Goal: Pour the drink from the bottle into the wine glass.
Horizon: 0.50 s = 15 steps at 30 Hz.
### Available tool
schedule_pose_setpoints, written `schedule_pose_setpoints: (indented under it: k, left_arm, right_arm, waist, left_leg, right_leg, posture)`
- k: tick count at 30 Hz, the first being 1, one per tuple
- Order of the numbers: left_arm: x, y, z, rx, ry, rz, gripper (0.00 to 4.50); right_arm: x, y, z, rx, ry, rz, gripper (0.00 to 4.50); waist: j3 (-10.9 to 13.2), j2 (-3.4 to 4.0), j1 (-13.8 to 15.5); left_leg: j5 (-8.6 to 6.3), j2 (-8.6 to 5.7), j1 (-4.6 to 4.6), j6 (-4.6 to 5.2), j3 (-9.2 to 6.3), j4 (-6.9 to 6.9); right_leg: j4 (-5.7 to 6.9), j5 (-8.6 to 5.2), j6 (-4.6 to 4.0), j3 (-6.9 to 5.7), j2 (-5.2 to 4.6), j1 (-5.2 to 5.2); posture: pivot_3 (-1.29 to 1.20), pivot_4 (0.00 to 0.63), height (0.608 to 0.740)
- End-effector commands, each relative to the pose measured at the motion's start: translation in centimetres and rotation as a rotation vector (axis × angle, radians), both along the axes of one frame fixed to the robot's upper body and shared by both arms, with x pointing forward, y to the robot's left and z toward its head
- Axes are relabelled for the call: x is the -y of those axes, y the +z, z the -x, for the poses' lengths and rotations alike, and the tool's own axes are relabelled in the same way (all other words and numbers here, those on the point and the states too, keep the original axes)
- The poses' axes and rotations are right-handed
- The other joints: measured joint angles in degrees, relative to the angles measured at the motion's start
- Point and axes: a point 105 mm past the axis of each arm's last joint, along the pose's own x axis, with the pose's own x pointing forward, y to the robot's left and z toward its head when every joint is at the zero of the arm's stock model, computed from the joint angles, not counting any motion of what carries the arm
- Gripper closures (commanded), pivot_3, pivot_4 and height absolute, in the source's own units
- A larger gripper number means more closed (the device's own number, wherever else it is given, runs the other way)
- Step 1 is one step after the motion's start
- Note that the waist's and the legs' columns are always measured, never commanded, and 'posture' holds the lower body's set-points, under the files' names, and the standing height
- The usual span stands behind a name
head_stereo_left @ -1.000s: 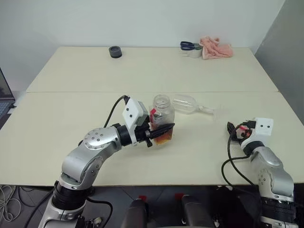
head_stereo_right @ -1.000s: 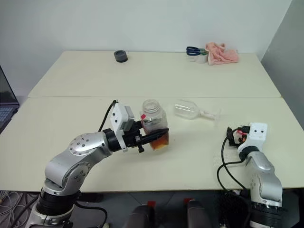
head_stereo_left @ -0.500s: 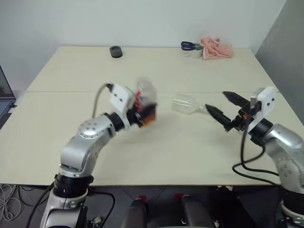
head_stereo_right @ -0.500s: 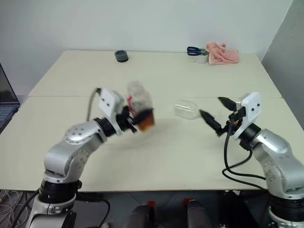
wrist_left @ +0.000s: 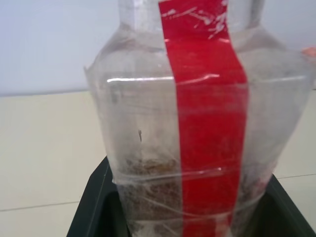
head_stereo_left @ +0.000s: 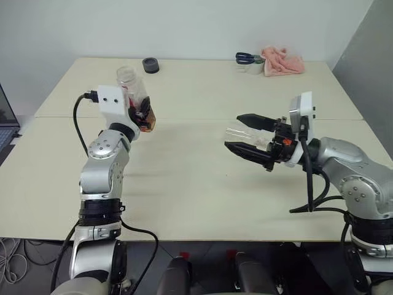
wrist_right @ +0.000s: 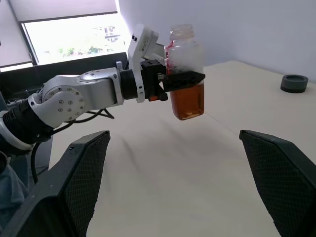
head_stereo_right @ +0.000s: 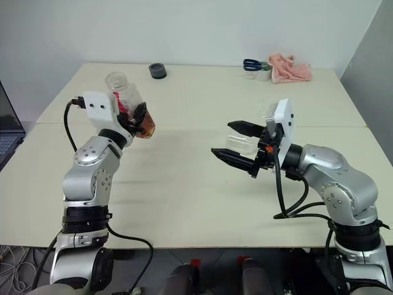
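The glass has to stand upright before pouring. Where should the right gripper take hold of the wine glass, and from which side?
Probably the bowl. The wine glass lies on its side on the table, its rounded bowl showing between the jaws of the open right gripper, the stem hidden behind them. Come in level from the robot's right, one finger either side.

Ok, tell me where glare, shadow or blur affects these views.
Right wrist view: the bright window behind the left arm is washed out, while the bottle stays crisp. Left wrist view: the bottle is so close it looks slightly soft. Left eye view: even light, faint shadows on the table, no motion blur.
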Motion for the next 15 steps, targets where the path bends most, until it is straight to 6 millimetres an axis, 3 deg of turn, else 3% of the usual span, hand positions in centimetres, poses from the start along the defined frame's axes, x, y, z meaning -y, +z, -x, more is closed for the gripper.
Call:
schedule_pose_setpoints:
  k: [1, 8, 15]
  left_arm:
    - [-1.3, 0.8, 0.3, 0.068, 0.039, 0.001, 2.67]
    - [-2.0, -3.1, -0.1, -0.019, 0.042, 0.008, 2.67]
    - [-2.0, -4.6, -0.8, -0.061, 0.035, -0.013, 2.67]
  right_arm:
    - [-0.4, 1.1, 0.5, 0.062, 0.023, -0.023, 0.03]
    - [-0.4, 0.7, 0.6, 0.061, 0.019, -0.029, 0.03]
    - [-0.5, 0.8, 0.6, 0.059, 0.007, -0.04, 0.03]
  waist:
    - [0.0, 0.0, 0.0]
    - [0.0, 0.0, -0.01]
    - [-0.01, -0.01, 0.0]
  left_leg:
    - [0.0, 0.0, -0.01, 0.0, -0.01, 0.0]
    - [0.0, 0.0, 0.02, 0.01, -0.03, 0.01]
    - [0.0, 0.0, 0.02, 0.01, -0.08, 0.01]
  right_leg:
    - [0.0, 0.0, 0.0, -0.01, 0.0, 0.0]
    - [0.06, 0.0, 0.0, -0.03, 0.02, 0.0]
    - [0.07, 0.01, -0.01, -0.07, 0.02, 0.02]
  posture:
    - [0.0, 0.15, 0.74]
    - [0.0, 0.15, 0.74]
    - [0.0, 0.15, 0.74]
